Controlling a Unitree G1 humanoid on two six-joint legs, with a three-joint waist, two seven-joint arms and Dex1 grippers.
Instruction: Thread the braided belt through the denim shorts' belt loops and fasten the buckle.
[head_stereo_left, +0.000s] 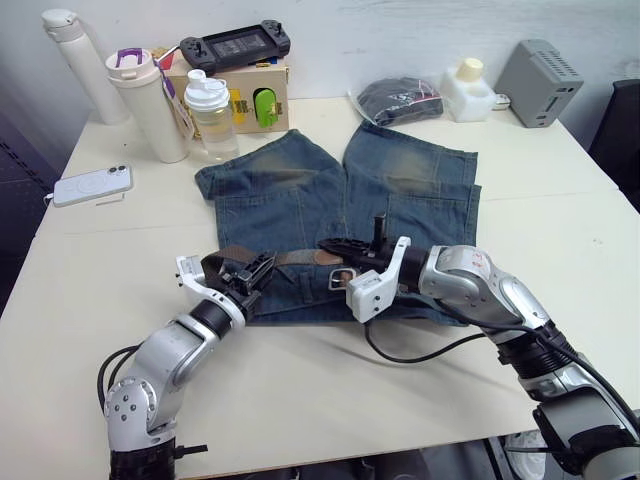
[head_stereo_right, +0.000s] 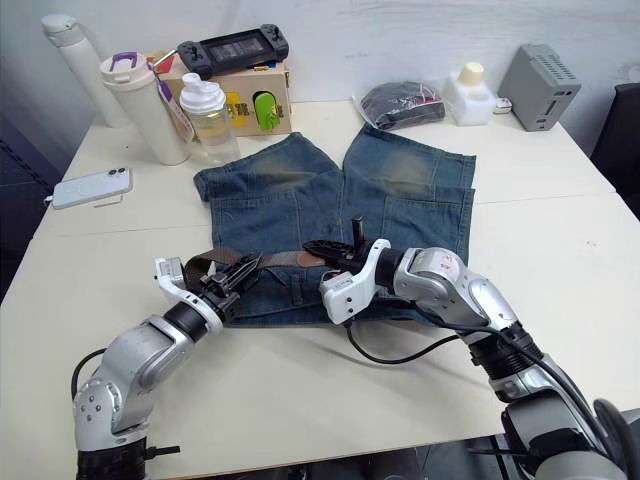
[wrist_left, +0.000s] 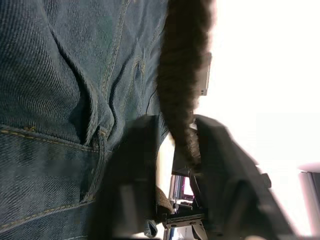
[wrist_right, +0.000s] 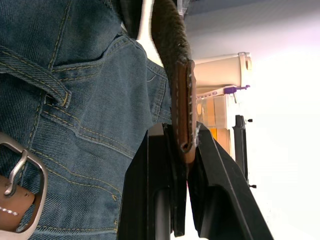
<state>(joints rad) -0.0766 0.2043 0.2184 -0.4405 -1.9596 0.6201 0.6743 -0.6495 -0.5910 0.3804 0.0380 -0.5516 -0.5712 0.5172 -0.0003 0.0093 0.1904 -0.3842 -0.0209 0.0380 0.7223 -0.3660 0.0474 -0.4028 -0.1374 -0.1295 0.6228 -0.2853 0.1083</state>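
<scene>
The denim shorts (head_stereo_left: 290, 190) lie flat on the table, waistband toward me. The braided belt (head_stereo_left: 295, 257) runs along the waistband between my two grippers. My left gripper (head_stereo_left: 252, 272) is closing on the dark woven strap (wrist_left: 182, 75) at the waistband's left end. My right gripper (head_stereo_left: 340, 247) is shut on the tan leather tip (wrist_right: 186, 110), near the waistband's middle. The silver buckle (wrist_right: 25, 170) lies on the denim just below the right gripper. One of the belt loops (wrist_right: 45, 82) shows beside it.
Behind the shorts stand a tall cup (head_stereo_left: 148, 105), a shaker bottle (head_stereo_left: 210, 115), a box with a game console (head_stereo_left: 235, 45), a dark bagged bundle (head_stereo_left: 400, 100), a white container (head_stereo_left: 468, 88) and a grey device (head_stereo_left: 540, 82). A phone (head_stereo_left: 92, 185) lies far left.
</scene>
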